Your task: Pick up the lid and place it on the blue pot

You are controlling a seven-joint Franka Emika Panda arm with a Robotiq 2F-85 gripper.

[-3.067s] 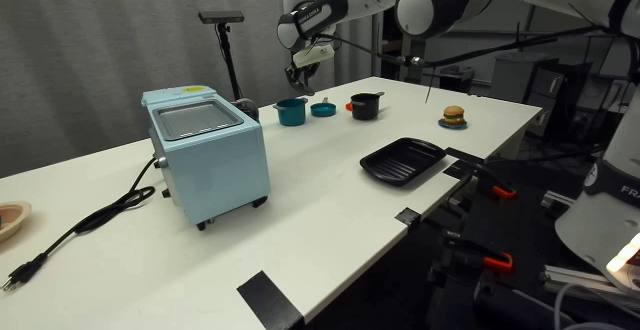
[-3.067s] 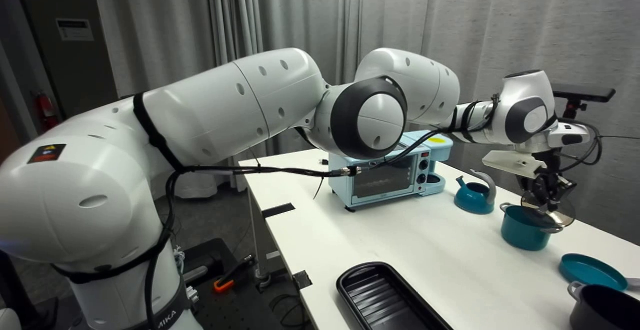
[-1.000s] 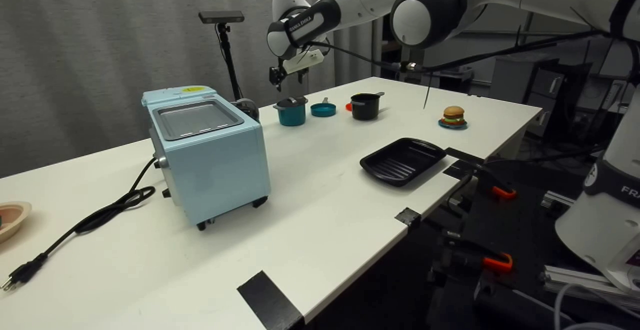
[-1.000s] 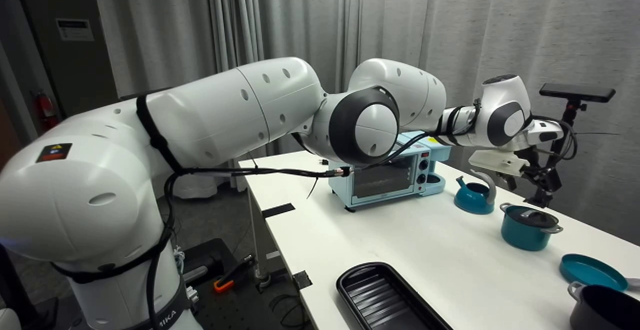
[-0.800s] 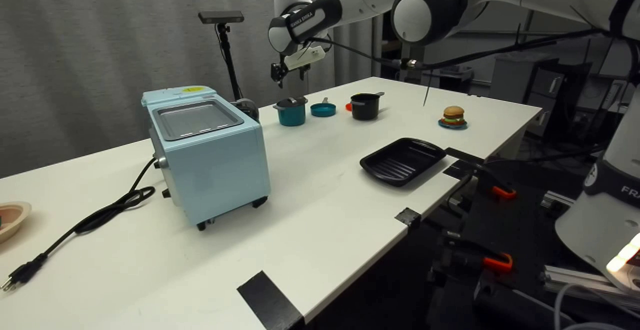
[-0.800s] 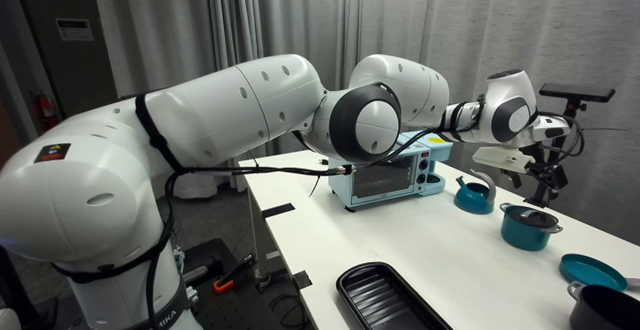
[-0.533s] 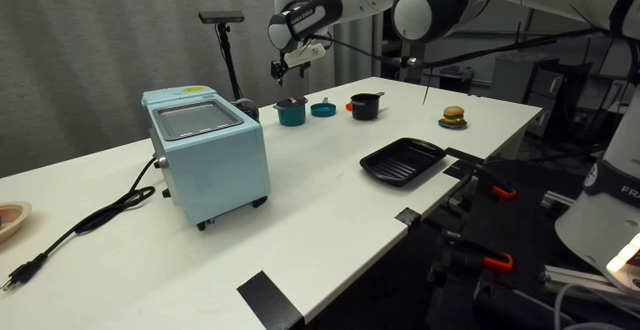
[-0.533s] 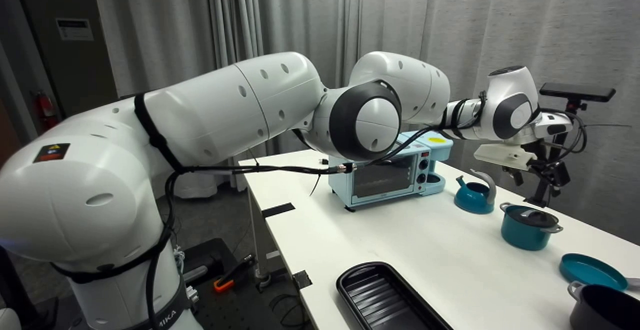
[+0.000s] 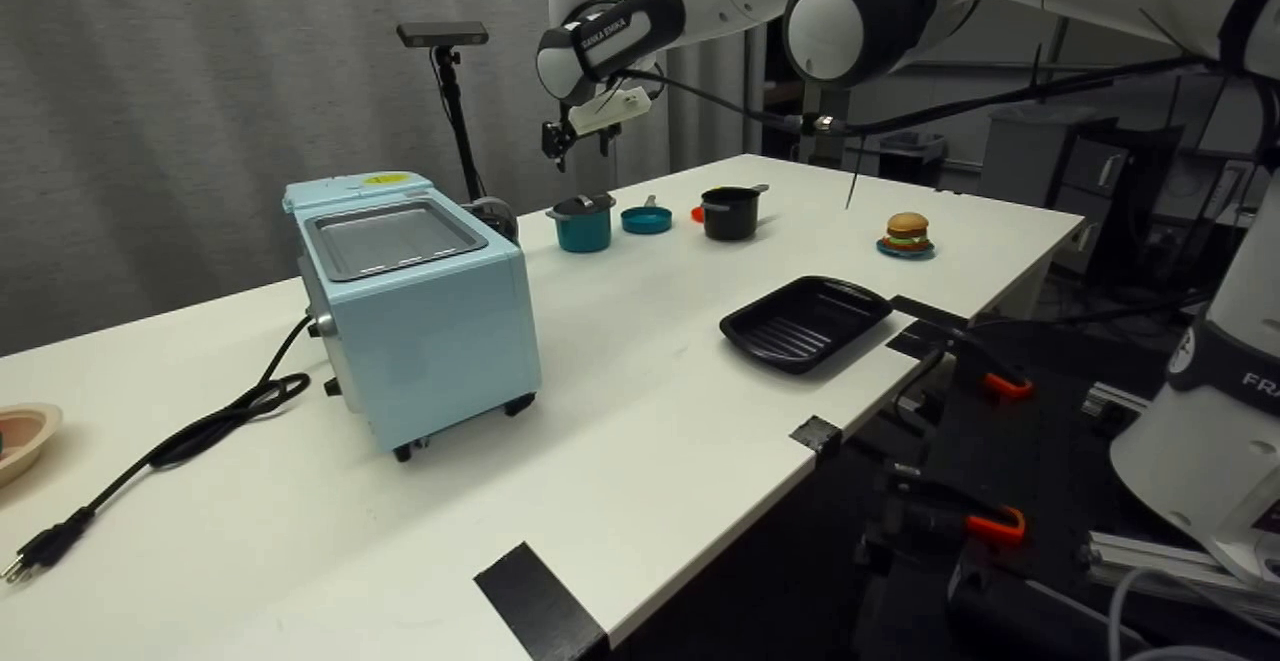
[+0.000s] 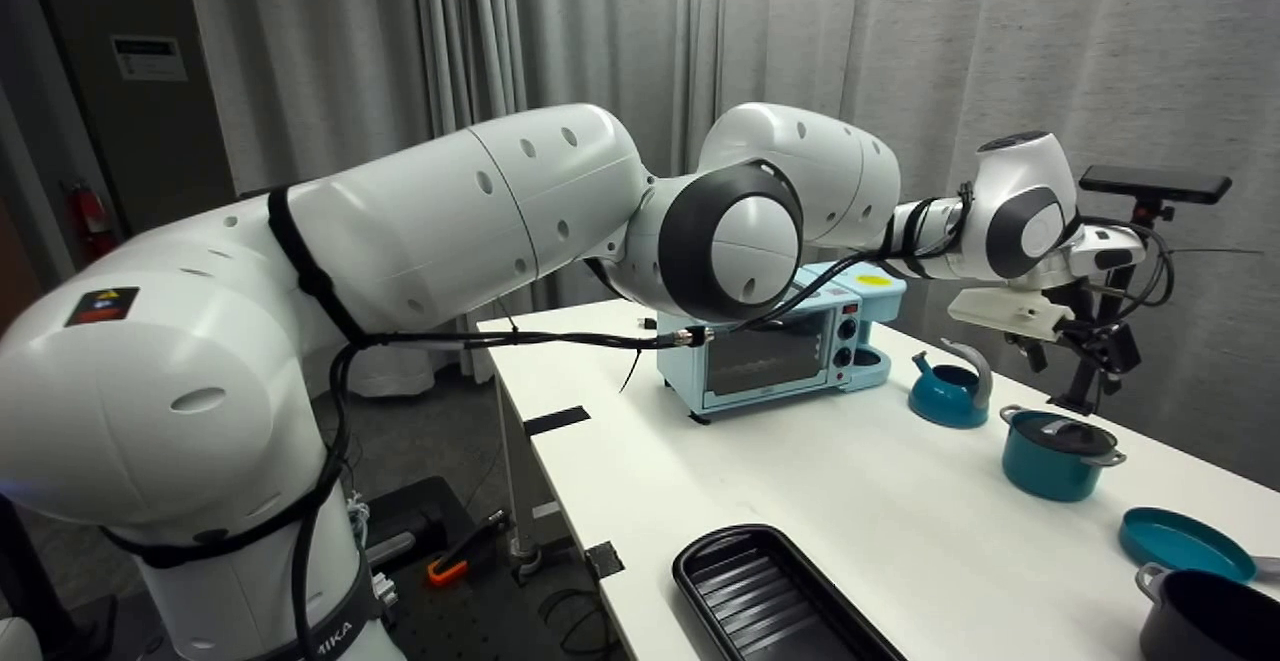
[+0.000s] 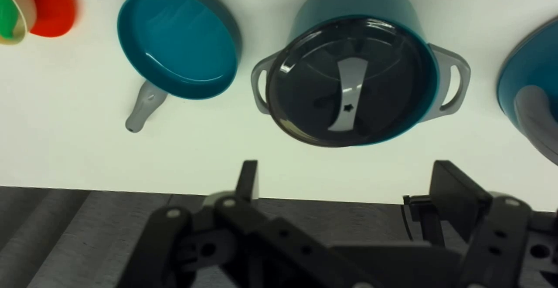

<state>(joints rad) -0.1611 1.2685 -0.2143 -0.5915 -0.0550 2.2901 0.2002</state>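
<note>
Table (image 9: 600, 391): white, toy kitchen bits spread over it, and the spot that matters is along the far edge.
Arm (image 10: 560, 191): stretched way out over that edge, not touching anything down there that I can see.
Toaster oven (image 9: 440, 331): pale blue, just off to the side. Pretty sure it's not the blue thing the task means.
Blue pot (image 10: 1048, 471): upright, standing between the kettle (image 10: 945, 398) and the teal pan (image 10: 1185, 543), touching neither.
Gripper (image 11: 346, 172): jaws spread wide, nothing between them, hanging above the pot and a bit past it toward the table's far edge. Imo the letting-go part is done, so we're at the very tail end of the placing step.
Lid (image 11: 375, 83): on top of the blue pot. Looks a touch off-centre in the wrist view, with a teal crescent showing on the kettle side and the edge lapping over on the pan side. Can't tell if it's fully seated.
Lid handle (image 11: 350, 83): grey strap, nothing on it. Next move, I'd say, is just backing off upward with the jaws kept apart. If it needs straightening, go for a gentle nudge, since a regrab could drag it off.
</note>
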